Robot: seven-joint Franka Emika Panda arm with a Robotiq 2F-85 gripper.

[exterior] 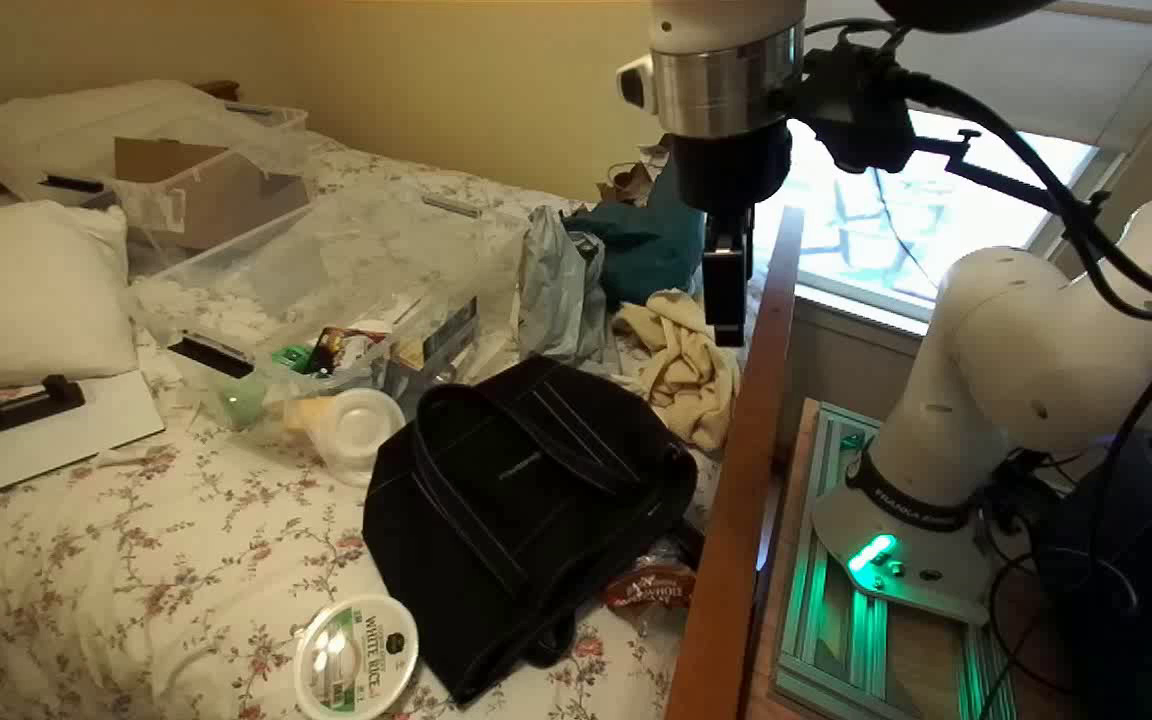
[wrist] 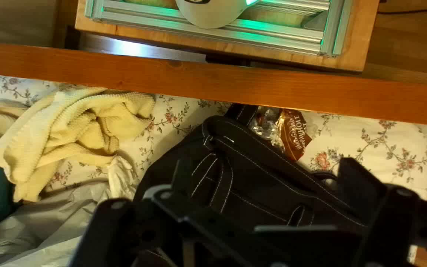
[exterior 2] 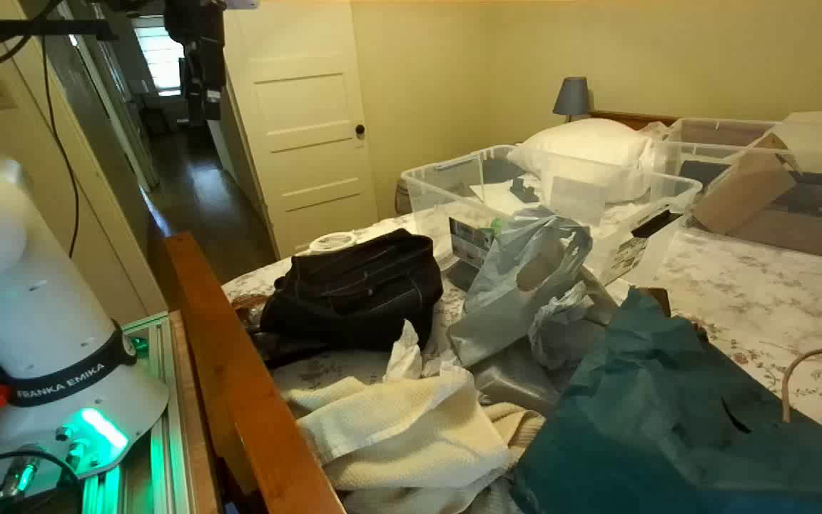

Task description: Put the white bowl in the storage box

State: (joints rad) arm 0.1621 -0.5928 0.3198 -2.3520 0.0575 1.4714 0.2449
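- The gripper [exterior: 728, 325] hangs in the air, pointing down; in the wrist view its 2 fingers [wrist: 360, 185] stand wide apart, with nothing held between them.
- Under it in that view lies the black bag [wrist: 258, 185], seen through the gap.
- The white bowl [exterior: 356, 660] lies on the floral bedspread [exterior: 176, 540], just beside the bag in an exterior view; whether the 2 touch, I cannot tell.
- It faces up, labelled side showing, with "WHITE RICE" on the right half in that view; its outline is round, equally broad along every axis.
- A brown-labelled packet [exterior: 651, 590] lies between the bag and the wooden rail [exterior: 753, 440].
- The storage box [exterior: 236, 268], clear plastic, stands open side up, well apart from the bowl, near the white pillow [exterior: 31, 295].
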